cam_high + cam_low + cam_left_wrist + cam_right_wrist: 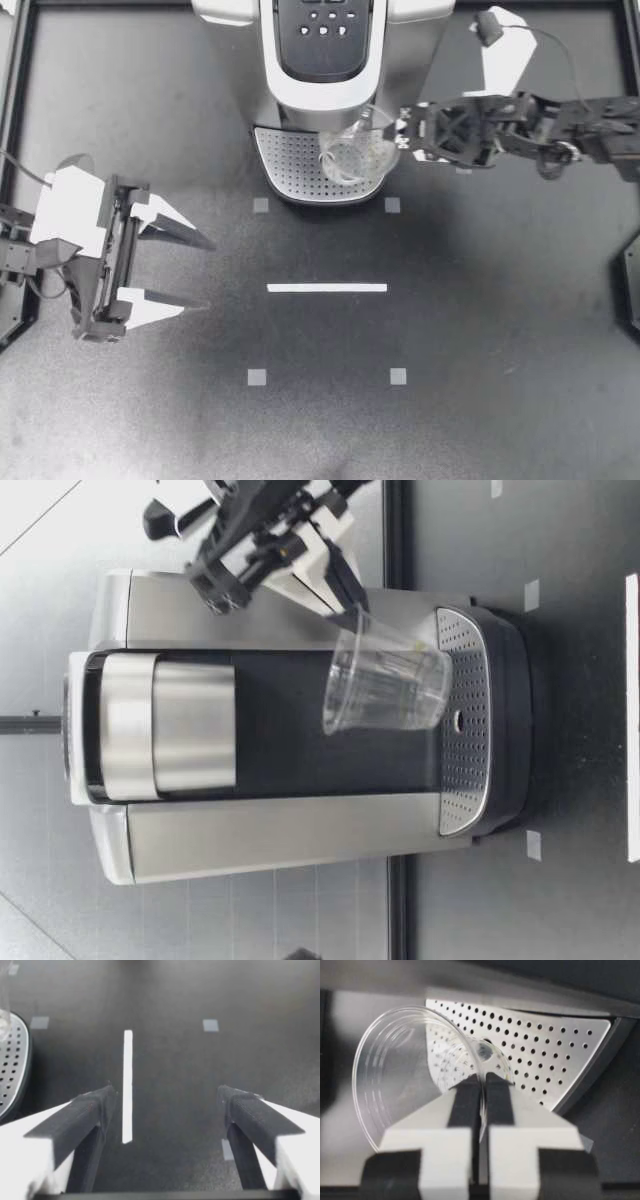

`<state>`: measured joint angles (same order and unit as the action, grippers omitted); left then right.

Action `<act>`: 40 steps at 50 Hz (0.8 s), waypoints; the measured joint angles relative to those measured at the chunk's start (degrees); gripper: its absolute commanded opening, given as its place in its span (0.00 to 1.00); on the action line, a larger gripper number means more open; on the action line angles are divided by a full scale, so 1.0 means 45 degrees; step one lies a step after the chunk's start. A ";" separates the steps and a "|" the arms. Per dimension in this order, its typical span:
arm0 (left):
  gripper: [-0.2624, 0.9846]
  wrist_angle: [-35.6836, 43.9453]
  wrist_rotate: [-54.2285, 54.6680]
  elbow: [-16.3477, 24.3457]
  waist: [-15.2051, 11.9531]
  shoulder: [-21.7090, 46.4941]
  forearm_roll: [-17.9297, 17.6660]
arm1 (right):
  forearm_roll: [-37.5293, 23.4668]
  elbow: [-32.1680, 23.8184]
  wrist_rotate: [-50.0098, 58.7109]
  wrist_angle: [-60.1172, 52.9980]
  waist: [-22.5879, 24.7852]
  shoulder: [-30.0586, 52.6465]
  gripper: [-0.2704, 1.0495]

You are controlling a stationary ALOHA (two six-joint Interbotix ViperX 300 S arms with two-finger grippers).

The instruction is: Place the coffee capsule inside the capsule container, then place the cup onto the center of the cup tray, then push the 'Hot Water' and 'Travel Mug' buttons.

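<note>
My right gripper (pixel 402 133) is shut on the rim of a clear plastic cup (pixel 352 156), one finger inside the wall and one outside. The cup (pixel 385 685) leans slightly over the perforated cup tray (pixel 295 165) of the coffee machine (pixel 325 60), its base at or just above the tray (pixel 462 760). From the right wrist, the fingers (pixel 465 1095) pinch the cup (pixel 410 1065) wall in front of the tray (pixel 550 1050). My left gripper (pixel 208 274) hovers open over the bare mat at the table's left, holding nothing. No capsule shows.
The machine's buttons (pixel 325 22) sit on its dark top panel. A white tape line (pixel 327 288) and small grey square markers (pixel 257 377) lie on the black mat in front of the machine. In the left wrist view the tape line (pixel 127 1085) runs ahead of the open gripper (pixel 167 1095).
</note>
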<state>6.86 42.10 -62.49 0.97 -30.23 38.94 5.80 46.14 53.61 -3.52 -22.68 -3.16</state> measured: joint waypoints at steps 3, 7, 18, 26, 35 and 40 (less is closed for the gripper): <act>0.77 0.0020 0.0000 -0.0020 -0.0020 -0.0020 0.0000 | 0.0000 -0.0059 0.0059 -0.0020 0.0000 0.0078 0.26; 0.77 0.0059 0.0000 -0.0020 0.0000 -0.0039 0.0000 | 0.0000 -0.0078 0.0176 -0.0020 0.0020 0.0137 0.26; 0.77 0.0078 -0.0020 -0.0020 0.0000 -0.0137 0.0000 | -0.0020 -0.0137 0.0254 -0.0059 0.0020 0.0312 0.26; 0.77 0.0078 -0.0020 -0.0020 0.0000 -0.0137 0.0000 | 0.0000 -0.0293 0.0273 -0.0117 0.0020 0.0469 0.26; 0.77 0.0078 -0.0020 -0.0020 -0.0020 -0.0137 0.0000 | 0.0000 -0.0586 0.0293 -0.0156 0.0020 0.0762 0.32; 0.77 0.0078 -0.0020 -0.0020 -0.0020 -0.0137 0.0000 | -0.0020 -0.0645 0.0293 -0.0137 0.0020 0.0801 0.42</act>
<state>7.21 42.01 -62.58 0.88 -30.85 38.94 5.71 43.24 54.93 -4.13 -22.59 0.44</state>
